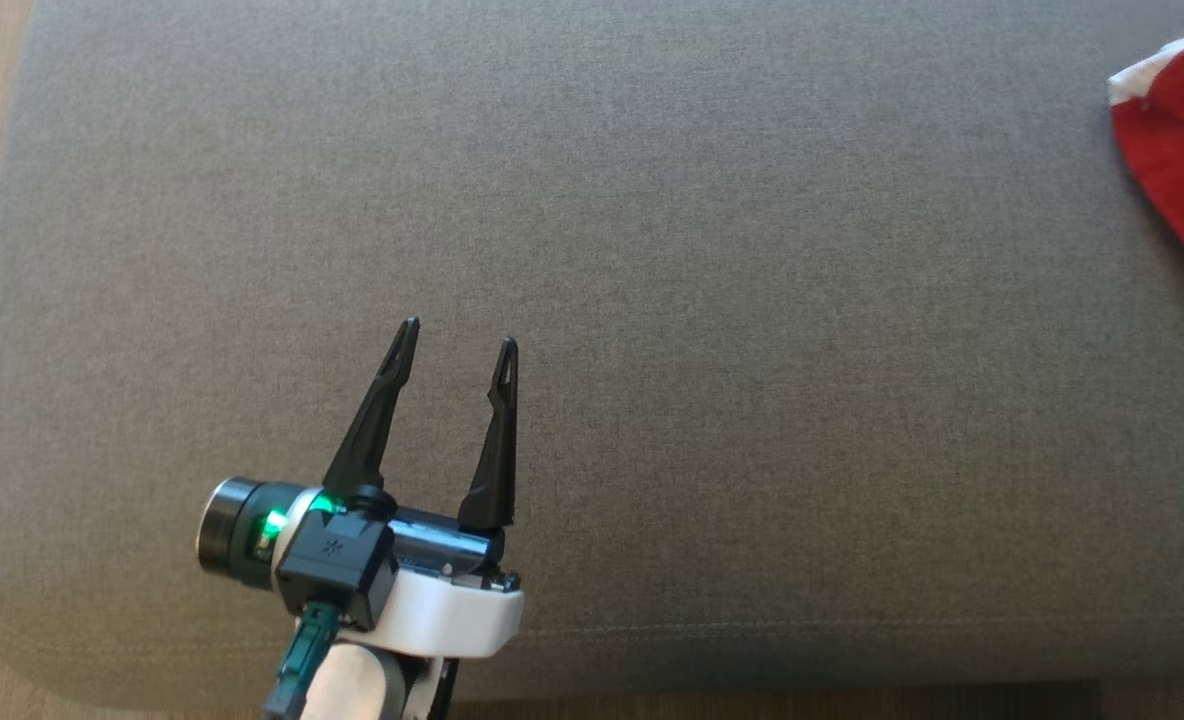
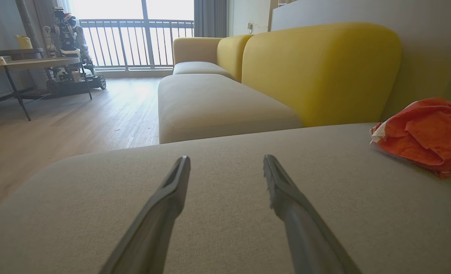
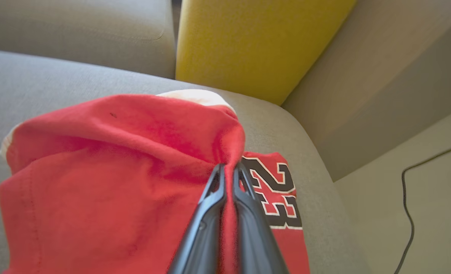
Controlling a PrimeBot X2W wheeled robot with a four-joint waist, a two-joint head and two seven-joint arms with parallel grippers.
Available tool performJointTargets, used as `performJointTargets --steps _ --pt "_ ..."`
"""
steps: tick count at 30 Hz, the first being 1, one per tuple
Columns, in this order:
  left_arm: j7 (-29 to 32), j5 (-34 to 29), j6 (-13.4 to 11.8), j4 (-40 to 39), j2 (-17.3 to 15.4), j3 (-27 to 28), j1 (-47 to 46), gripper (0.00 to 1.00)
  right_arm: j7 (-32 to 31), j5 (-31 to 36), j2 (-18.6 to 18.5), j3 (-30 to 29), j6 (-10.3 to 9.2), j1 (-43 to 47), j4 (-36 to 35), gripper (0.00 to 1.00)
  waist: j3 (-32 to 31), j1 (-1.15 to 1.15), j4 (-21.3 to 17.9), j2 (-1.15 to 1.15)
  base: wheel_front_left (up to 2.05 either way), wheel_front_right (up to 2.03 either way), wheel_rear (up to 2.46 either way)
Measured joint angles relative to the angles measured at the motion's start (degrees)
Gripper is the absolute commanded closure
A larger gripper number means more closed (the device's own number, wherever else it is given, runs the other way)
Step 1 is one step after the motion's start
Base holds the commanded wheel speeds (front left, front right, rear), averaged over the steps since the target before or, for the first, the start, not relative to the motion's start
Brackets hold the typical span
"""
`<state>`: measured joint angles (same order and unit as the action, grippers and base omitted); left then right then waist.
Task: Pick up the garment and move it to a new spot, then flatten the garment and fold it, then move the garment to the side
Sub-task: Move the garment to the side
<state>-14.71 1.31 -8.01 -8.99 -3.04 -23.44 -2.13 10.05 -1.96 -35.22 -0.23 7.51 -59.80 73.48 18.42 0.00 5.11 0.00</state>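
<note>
The garment [image 1: 1178,140] is a red jersey with white trim and a black number, bunched at the far right edge of the grey cushion [image 1: 592,300]. In the right wrist view my right gripper [image 3: 229,167] is shut on a fold of the garment [image 3: 115,163], which drapes lifted around the fingers. My left gripper [image 1: 457,335] stands open over the cushion's front left part, nothing between its fingers. In the left wrist view the left gripper [image 2: 225,158] points across the cushion, and the garment [image 2: 423,133] lies off to the right, well apart.
A yellow sofa back [image 2: 317,72] and beige seats [image 2: 218,102] stand behind the cushion. Wooden floor [image 2: 77,121], a table [image 2: 23,64] and another machine [image 2: 69,49] lie to the left. A black cable [image 3: 408,198] runs on the floor beside the cushion's right end.
</note>
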Motion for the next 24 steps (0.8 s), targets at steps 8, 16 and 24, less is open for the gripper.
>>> performJointTargets --steps 8,16,24 --pt "0.0 -0.1 0.0 0.0 0.0 -0.2 -0.5 0.0 -1.7 14.8 -0.4 -9.6 0.01 -0.7 -5.3 1.0 0.8 0.0 -0.1 0.0 0.0 0.0 0.0" --pt "0.0 -0.1 -0.6 0.0 0.0 -0.3 -0.5 0.0 -6.0 26.3 5.3 -21.5 0.01 2.4 -15.2 1.0 1.3 0.0 -0.5 0.0 0.0 0.0 0.0" --pt "0.0 0.5 -0.6 0.3 0.0 -0.3 -0.8 0.0 -7.5 35.9 11.4 -29.6 0.01 6.5 -25.3 0.0 0.6 0.0 -0.9 0.0 0.0 0.0 0.0"
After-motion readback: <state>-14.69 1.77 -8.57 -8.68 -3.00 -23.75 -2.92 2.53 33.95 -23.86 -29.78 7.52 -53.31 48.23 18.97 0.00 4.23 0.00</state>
